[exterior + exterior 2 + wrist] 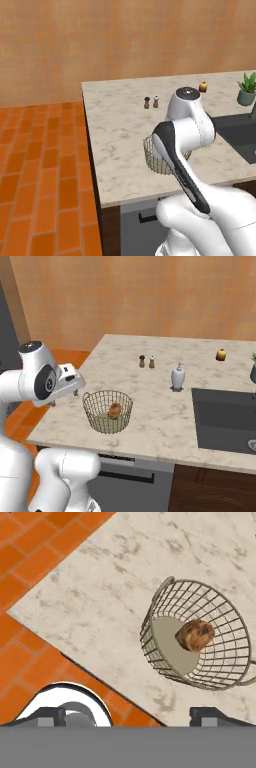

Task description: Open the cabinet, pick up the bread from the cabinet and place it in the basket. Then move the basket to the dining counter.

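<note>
The round wire basket (pixel 107 411) stands on the pale veined dining counter (pixel 150 391) near its front left corner. The small brown bread (pixel 114 410) lies inside it. In the hand view the basket (pixel 200 642) is at the right with the bread (pixel 195 635) on its pale bottom. My gripper (pixel 130 714) is open, its two fingertips wide apart with nothing between them, off the basket's left side over the counter edge. In the right base view the gripper (pixel 77 387) hangs just left of the basket rim. My arm hides most of the basket (pixel 151 156) in the left base view. The cabinet below the counter is partly in view.
Two small shakers (pixel 146 361) and a white soap dispenser (pixel 178 377) stand further back on the counter. A dark sink (pixel 225 416) is set in at the right. A small yellow jar (pixel 221 354) and a potted plant (pixel 247 89) sit far right. Orange tiled floor (pixel 35 165) lies left.
</note>
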